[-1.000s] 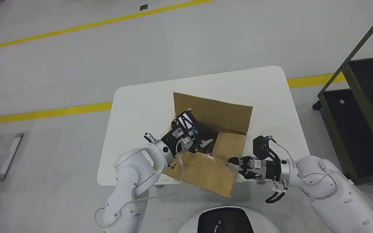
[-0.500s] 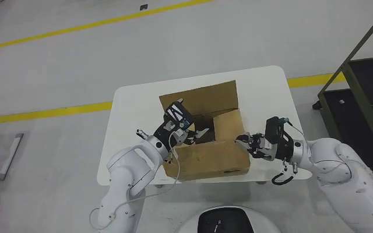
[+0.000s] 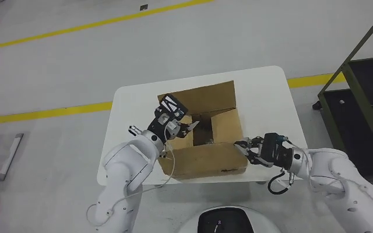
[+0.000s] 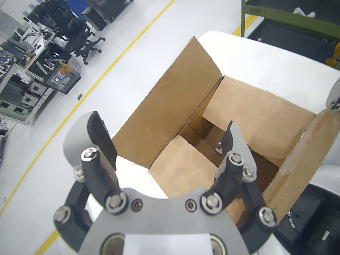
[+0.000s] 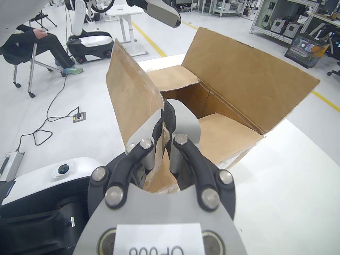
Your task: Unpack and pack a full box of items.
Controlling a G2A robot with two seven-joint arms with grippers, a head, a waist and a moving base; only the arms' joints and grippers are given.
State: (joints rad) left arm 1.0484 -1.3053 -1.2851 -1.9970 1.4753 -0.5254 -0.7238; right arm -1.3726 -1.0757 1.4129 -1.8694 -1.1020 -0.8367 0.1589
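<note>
A brown cardboard box (image 3: 201,160) stands open on the white table (image 3: 134,110), its flaps up and its inside dark. In the left wrist view the box (image 4: 170,107) lies below my left gripper (image 4: 164,139), and a small white thing (image 4: 219,149) shows deep inside. My left gripper (image 3: 189,125) hovers open over the box's left side, holding nothing. My right gripper (image 3: 240,145) is shut on the right end of the near flap. The right wrist view shows its fingers (image 5: 166,118) clamped on the flap's torn edge, with the box (image 5: 249,75) beyond and the left gripper (image 5: 162,14) above.
A green-framed cart with black shelves (image 3: 349,110) stands right of the table, and it also shows in the left wrist view (image 4: 292,1). Bare tabletop (image 5: 279,173) lies right of the box. Yellow lines (image 3: 58,112) cross the floor.
The box has turned square to the table and shifted left. Its near flap went from lying flat to standing, held by my right gripper. My left gripper rose out of the box towards its left side.
</note>
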